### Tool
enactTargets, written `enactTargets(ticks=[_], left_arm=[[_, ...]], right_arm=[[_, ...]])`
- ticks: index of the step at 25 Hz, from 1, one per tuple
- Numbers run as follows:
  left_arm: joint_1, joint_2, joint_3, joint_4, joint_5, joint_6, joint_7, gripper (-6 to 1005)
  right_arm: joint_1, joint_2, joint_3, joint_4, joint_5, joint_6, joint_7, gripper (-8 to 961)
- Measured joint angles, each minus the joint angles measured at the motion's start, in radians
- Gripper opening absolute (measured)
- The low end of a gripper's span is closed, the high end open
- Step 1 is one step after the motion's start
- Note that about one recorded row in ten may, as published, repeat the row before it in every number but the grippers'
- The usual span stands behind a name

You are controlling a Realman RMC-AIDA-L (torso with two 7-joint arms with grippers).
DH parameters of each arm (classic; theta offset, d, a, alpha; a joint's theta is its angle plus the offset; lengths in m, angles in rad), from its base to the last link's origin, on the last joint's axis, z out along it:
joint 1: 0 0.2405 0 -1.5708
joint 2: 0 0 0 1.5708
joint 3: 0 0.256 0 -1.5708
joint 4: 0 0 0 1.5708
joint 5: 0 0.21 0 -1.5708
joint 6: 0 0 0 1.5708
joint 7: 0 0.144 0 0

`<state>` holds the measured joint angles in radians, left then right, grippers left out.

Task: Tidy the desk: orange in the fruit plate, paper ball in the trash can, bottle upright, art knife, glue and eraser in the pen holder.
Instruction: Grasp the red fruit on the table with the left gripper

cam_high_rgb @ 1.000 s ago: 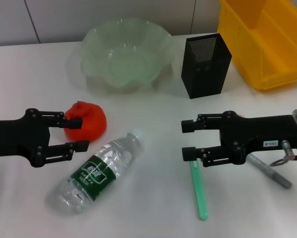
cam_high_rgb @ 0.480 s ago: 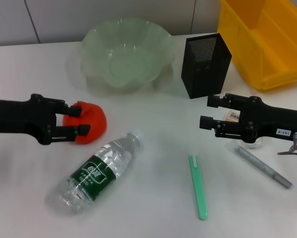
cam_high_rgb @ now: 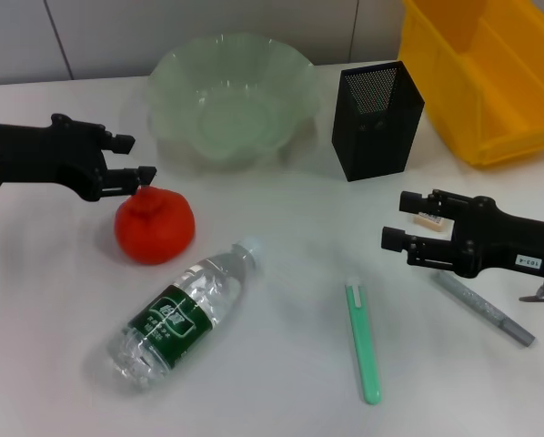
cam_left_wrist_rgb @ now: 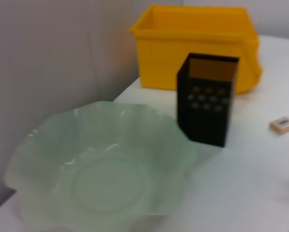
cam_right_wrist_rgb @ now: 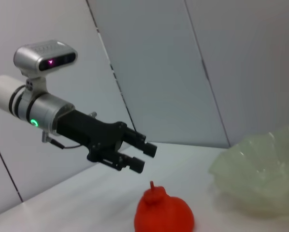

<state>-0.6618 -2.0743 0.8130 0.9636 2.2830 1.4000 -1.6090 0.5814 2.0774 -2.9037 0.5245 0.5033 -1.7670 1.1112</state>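
we are hovering our left gripper (cam_high_rgb: 136,157) just above the orange (cam_high_rgb: 155,228) — jaws spread, gripping nothing, fruit sitting on the table below them, near the fruit plate (cam_high_rgb: 176,82). our right gripper (cam_high_rgb: 408,221) is waiting beside the eraser (cam_high_rgb: 427,218), jaws apart.

We see bright, even overhead light on the white surface (cam_high_rgb: 281,264); shadows fall soft and faint beside the pen holder (cam_high_rgb: 377,120); the left wrist view is hazy, the fruit plate (cam_left_wrist_rgb: 48,159) blurred; the bottle (cam_high_rgb: 183,314) shows small glints.
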Motion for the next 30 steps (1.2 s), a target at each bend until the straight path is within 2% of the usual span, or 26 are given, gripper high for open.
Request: enactTargets(ticks=[8, 11, 30], left_arm=[[-0.005, 0.003, 0.184, -0.004, 0.063, -0.108, -0.068, 513], [-0.006, 0.002, 0.207, -0.006, 0.068, -0.121, -0.082, 510], [-0.033, 0.003, 0.225, -0.089, 0.122, -0.179, -0.092, 495]], right_arm=[[-0.011, 0.0, 0.049, 0.0, 0.0, 0.005, -0.017, 761], [-0.008, -0.001, 0.05, 0.0, 0.001, 0.012, -0.019, 761], [0.01, -0.007, 0.05, -0.026, 0.026, 0.043, -0.028, 759]])
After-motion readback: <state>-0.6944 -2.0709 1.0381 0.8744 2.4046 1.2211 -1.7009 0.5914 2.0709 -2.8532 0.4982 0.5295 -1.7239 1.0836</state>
